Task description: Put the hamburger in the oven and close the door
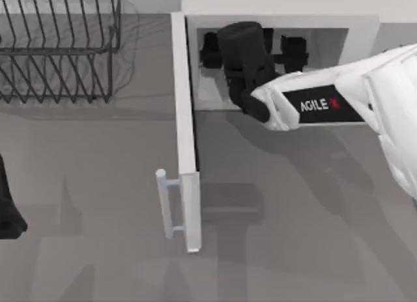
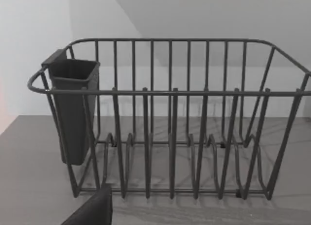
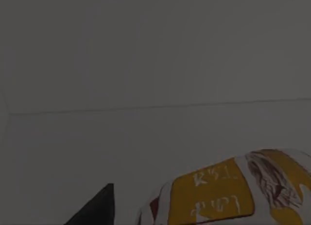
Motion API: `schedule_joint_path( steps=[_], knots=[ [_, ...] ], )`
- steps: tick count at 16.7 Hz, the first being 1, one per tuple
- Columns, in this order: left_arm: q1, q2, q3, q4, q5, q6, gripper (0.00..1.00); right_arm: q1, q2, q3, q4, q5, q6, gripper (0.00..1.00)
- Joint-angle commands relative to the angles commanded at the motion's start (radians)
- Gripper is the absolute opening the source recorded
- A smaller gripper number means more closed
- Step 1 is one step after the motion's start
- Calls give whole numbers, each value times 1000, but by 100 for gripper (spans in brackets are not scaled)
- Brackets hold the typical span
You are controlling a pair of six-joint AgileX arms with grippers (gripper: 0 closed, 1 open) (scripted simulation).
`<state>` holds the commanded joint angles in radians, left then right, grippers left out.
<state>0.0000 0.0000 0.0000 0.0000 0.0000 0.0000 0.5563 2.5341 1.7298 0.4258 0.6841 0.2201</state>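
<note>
The white oven (image 1: 365, 25) stands at the back of the table with its door (image 1: 186, 119) swung wide open toward me, the bar handle (image 1: 166, 204) on its left face. My right arm reaches into the cavity, and my right gripper (image 1: 247, 51) is inside it, open. In the dim right wrist view the hamburger (image 3: 228, 196), yellow and whitish with brown marks, lies on the cavity floor. A small gap separates it from one dark fingertip (image 3: 97, 208). From above, the gripper hides the hamburger. My left gripper (image 1: 8, 211) is parked at the table's left edge.
A black wire dish rack (image 1: 58, 47) stands at the back left, with a dark cup holder (image 2: 73, 108) hung on its side in the left wrist view. Grey table stretches in front of the oven and to the right of the open door.
</note>
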Motion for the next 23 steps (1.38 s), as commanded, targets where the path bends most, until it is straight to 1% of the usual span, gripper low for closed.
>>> schedule_joint_path(
  steps=[3, 9, 12, 15, 20, 23],
  knots=[
    [0, 0, 0, 0, 0, 0, 100, 48, -74, -130, 43, 44, 32, 100],
    [0, 0, 0, 0, 0, 0, 100, 189, -286, -577, 157, 170, 116, 100],
    [0, 0, 0, 0, 0, 0, 100, 251, -372, -734, 209, 222, 156, 100],
    [0, 0, 0, 0, 0, 0, 100, 282, -409, -793, 237, 248, 177, 100],
    [0, 0, 0, 0, 0, 0, 100, 276, -407, -790, 232, 246, 176, 100],
    [0, 0, 0, 0, 0, 0, 100, 276, -461, -770, 163, 245, 176, 100]
  ],
)
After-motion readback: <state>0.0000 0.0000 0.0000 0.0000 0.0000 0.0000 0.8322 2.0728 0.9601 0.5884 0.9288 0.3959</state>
